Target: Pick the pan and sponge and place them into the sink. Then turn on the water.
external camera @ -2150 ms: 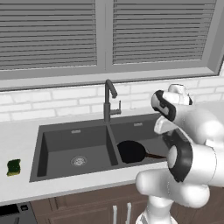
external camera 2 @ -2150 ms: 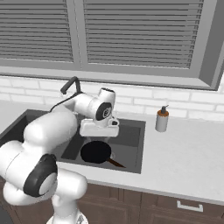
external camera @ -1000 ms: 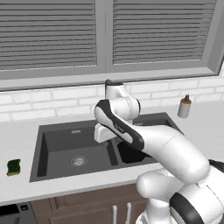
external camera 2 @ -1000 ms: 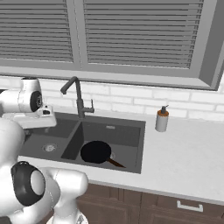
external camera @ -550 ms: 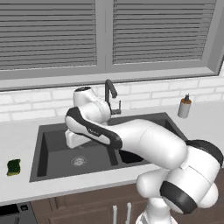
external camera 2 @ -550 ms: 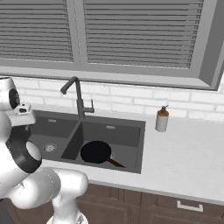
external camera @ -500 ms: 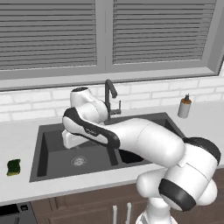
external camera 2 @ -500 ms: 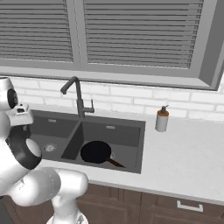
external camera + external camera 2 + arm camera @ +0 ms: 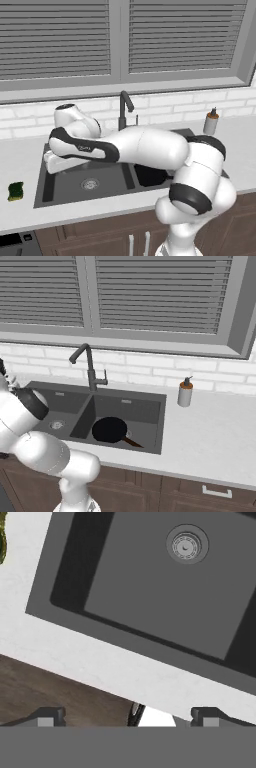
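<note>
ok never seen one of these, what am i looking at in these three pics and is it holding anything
It is a rendered kitchen with a white robot arm on a base that can drive. Two pictures come from cameras on that base, behind the arm to its left and right. The third looks along the gripper, whose two dark fingertips stand wide apart with nothing between them.

The arm stretches over the sink, a dark double basin with a curved faucet. The black pan lies in the right basin. The sponge sits on the counter left of the sink. A soap bottle stands on the right. No water runs.

No readable text, label, brand or number anywhere.
</note>
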